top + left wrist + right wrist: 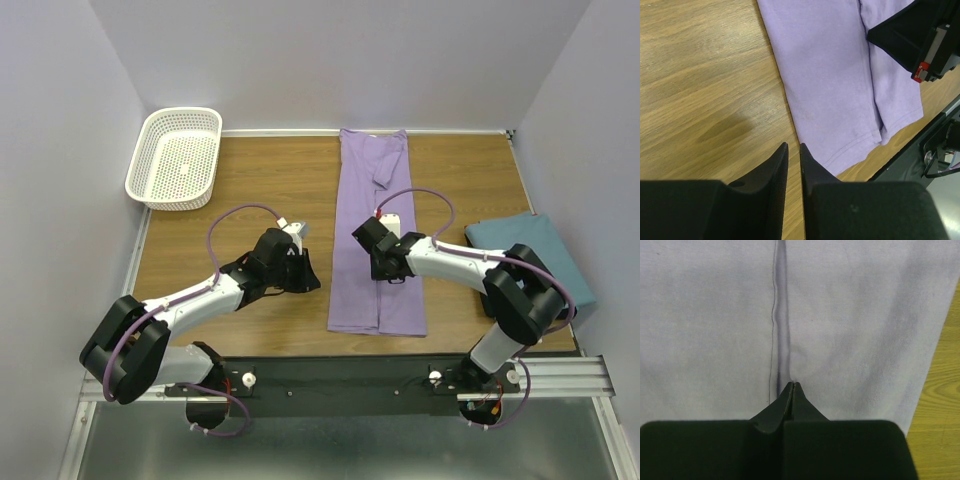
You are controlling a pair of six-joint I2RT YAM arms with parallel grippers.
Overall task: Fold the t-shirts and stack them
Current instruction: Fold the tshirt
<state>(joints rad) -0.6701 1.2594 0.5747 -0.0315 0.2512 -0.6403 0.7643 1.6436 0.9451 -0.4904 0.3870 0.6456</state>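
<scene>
Along the near edge of the desk [270, 180], the hem of the lavender t-shirt [355, 300] lies square, about midway between the two arm bases. From there the shirt runs as one long narrow strip straight to the far edge, so its long axis points away from you. Your right gripper [793, 385] sits on top of that strip, a little toward the near end, with its tips pressed together right at the line where the two folded-in sides meet. Whether any cloth is pinched between them, you cannot tell. Your left gripper [793, 146] stands just off the strip's left edge, over bare wood, with only a narrow slit between its fingers and nothing in it. The shirt lies directly to its right. The next fold looks to be a crosswise one, so each arm would want its own near corner, and the left arm is closer to its own. The teal t-shirt [530, 250] waits at the right edge. A white basket [170, 200] sits at the far left corner.
</scene>
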